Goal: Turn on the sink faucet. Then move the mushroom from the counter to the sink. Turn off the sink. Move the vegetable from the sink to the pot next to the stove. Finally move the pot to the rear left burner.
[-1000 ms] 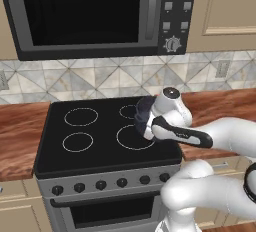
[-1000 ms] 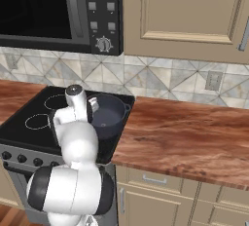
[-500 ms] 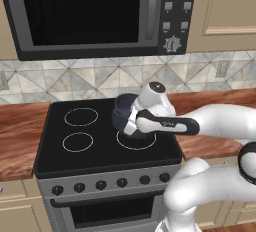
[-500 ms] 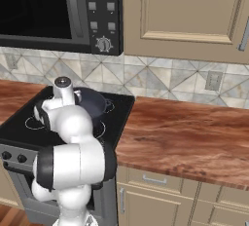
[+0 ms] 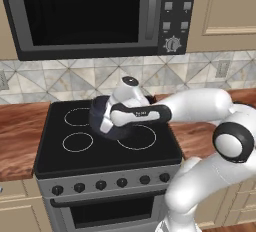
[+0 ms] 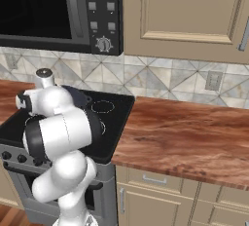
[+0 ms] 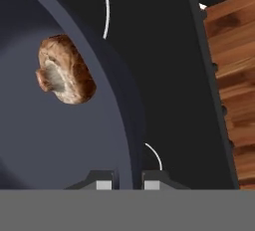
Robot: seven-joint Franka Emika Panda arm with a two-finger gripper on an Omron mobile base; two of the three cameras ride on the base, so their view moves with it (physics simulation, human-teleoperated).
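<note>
- The pot (image 5: 102, 120) is riding over the stove (image 5: 107, 151), between the two left rings and the two right ones, and it is not yet centred on the rear left burner (image 5: 80, 116).
- The mushroom (image 7: 64, 69) is lying inside the pot on its floor, close to the wall.
- The gripper (image 7: 127, 181) is pinching the pot's rim: in the hand view one fingertip is sitting inside the wall and the other outside, with the jaws closed on it.
- The arm is reaching across the stove from its right side, with the hand over the pot's near-right edge.
- Judged step: carrying the pot to the rear left burner, the last part of the task.
- To do it well, the pot should be kept level so the mushroom is not rolling out, and the grip kept firm because a rim hold lets the pot swing.
- The pot should be lowered until its base is resting flat inside the rear left ring before the jaws are released.
- The counter (image 6: 185, 132) is lying to the stove's right.
</note>
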